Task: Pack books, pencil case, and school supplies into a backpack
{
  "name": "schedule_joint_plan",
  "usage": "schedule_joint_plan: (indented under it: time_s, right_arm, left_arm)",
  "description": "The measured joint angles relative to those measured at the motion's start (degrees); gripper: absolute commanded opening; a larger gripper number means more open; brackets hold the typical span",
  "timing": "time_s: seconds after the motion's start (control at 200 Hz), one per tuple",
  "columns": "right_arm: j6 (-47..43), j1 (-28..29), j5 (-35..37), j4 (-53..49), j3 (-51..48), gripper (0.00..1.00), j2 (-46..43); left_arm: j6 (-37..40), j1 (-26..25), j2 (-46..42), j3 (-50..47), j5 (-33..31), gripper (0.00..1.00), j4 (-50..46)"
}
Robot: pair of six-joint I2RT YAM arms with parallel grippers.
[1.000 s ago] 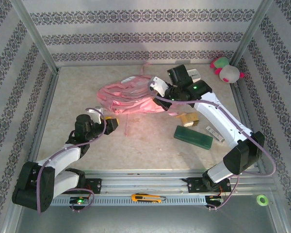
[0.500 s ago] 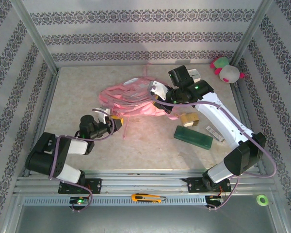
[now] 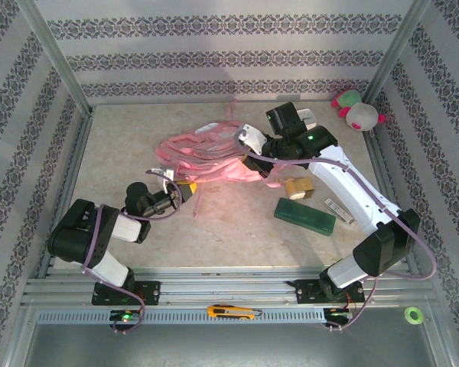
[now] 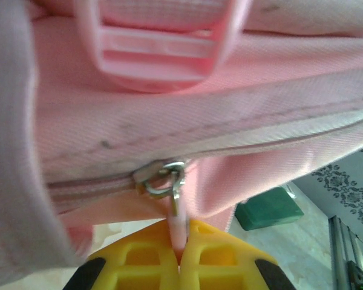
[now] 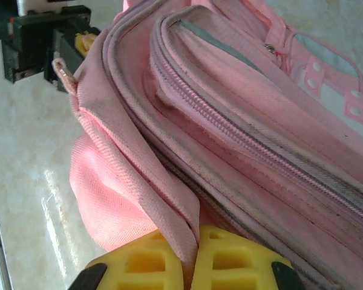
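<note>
The pink backpack [image 3: 206, 153] lies slumped at the middle of the table. My left gripper [image 3: 185, 186] is at its near edge. In the left wrist view the yellow fingers [image 4: 139, 263] are shut on the pink pull tab [image 4: 178, 225] that hangs from the metal zip slider [image 4: 163, 176]. My right gripper [image 3: 249, 162] is at the bag's right side, shut on a fold of pink backpack fabric [image 5: 169, 217] beside the long zips. A dark green oblong case [image 3: 304, 216] lies to the right of the bag, with a brown block [image 3: 298, 188] and a small striped item [image 3: 338, 210] near it.
A pink-and-green plush toy [image 3: 357, 109] sits in the far right corner. A yellow box cutter [image 3: 233, 312] and a green tape roll [image 3: 413, 313] lie on the near rail area. Patterned walls and metal posts close in the table.
My left arm swung in to the backpack's near edge and its jaws closed on the zip pull. My right gripper kept its hold on the fabric and hardly moved.
</note>
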Motion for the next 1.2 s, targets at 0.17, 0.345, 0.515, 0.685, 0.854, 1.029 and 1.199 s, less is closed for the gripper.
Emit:
schedule_joint_plan:
  time_s: [0.17, 0.345, 0.515, 0.685, 0.854, 1.029, 1.199]
  right_arm:
    - [2.3, 1.7, 2.6, 4.4, -3.7, 0.00, -1.1]
    - [4.5, 3.0, 3.9, 8.7, -8.8, 0.00, -2.6]
    - [6.7, 5.4, 4.6, 13.8, -12.5, 0.00, -3.2]
    - [8.0, 6.6, 5.0, 18.2, -17.0, 0.00, -3.1]
    - [9.8, 6.8, 4.9, 20.7, -19.1, 0.00, -3.0]
    - [9.1, 6.7, 2.6, 24.5, -21.9, 0.00, -2.9]
    - [2.3, 4.8, -3.8, 25.3, -24.4, 0.00, -3.2]
  left_arm:
    - [1.7, -4.6, -9.4, 0.4, -0.4, 0.00, -10.8]
    - [6.4, -8.1, -18.8, 3.3, -2.3, 0.00, -28.8]
    - [9.2, -10.1, -20.7, 7.1, -2.8, 0.00, -39.1]
    - [10.7, -14.4, -19.4, 11.6, -1.9, 0.00, -44.2]
    - [10.9, -17.7, -17.2, 13.7, -2.0, 0.01, -46.3]
    - [12.8, -19.7, -17.8, 14.7, -3.2, 0.42, -49.1]
    - [23.1, -20.8, -27.4, 18.4, -7.5, 1.00, -62.9]
